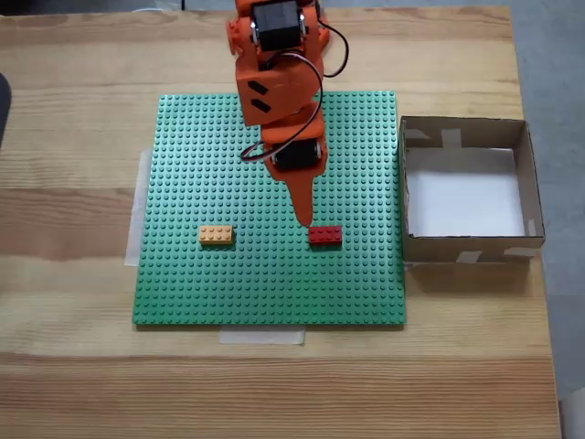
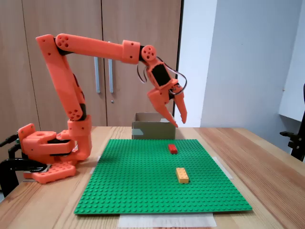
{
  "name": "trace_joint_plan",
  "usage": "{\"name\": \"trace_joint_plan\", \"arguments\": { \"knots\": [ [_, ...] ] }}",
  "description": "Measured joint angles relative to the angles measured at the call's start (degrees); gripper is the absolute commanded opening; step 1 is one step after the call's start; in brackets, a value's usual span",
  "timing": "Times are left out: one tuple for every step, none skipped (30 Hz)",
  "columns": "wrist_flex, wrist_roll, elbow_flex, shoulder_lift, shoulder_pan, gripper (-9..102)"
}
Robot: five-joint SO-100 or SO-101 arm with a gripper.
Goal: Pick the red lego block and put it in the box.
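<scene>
My jaws point(image 2: 179, 120) apart, empty, hanging above the green baseplate point(image 1: 183, 274). Red lego block point(image 1: 325, 235) flat on the plate, nearer its box-side edge. Yellow-orange brick point(image 1: 217, 235) well apart from it. Box point(image 1: 530, 174) on the bench point(image 1: 73, 384), against that plate edge.

- No readable text, labels, brand marks, nos. or signs anywhere in either fixed view.
- My arm's orange shell, upper centre of frame: nothing printed that I can read.
- Cardboard at right: plain, no print.
</scene>
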Motion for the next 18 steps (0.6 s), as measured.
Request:
{"name": "trace_joint_plan", "arguments": {
  "knots": [
    [0.0,0.0,0.0,0.0,0.18,9],
    [0.0,0.0,0.0,0.0,0.18,9],
    [0.0,0.0,0.0,-0.18,0.18,10],
    [0.0,0.0,0.0,-0.35,0.18,10],
    [0.0,0.0,0.0,-0.53,0.18,10],
    [0.0,-0.09,0.0,-0.7,0.18,10],
    [-0.09,-0.44,0.0,-0.88,0.18,10],
    [-0.35,-0.62,0.0,-1.05,0.18,10],
    [-0.62,-0.79,0.0,-1.32,0.18,10],
    [-0.79,-0.79,0.0,-1.49,0.18,10],
    [-0.97,-0.97,0.0,-1.67,0.18,10],
    [-0.97,-1.14,0.0,-1.93,0.18,10],
    [-1.05,-1.14,0.0,-2.29,0.18,10],
    [-1.05,-1.14,0.0,-2.55,0.18,10],
    [-1.14,-1.14,0.0,-2.99,0.18,10],
    [-1.23,-1.14,0.0,-3.25,0.18,10],
    [-1.23,-1.05,0.0,-3.52,0.09,10],
    [-1.23,-0.62,0.0,-3.6,0.09,11]
  ]
}}
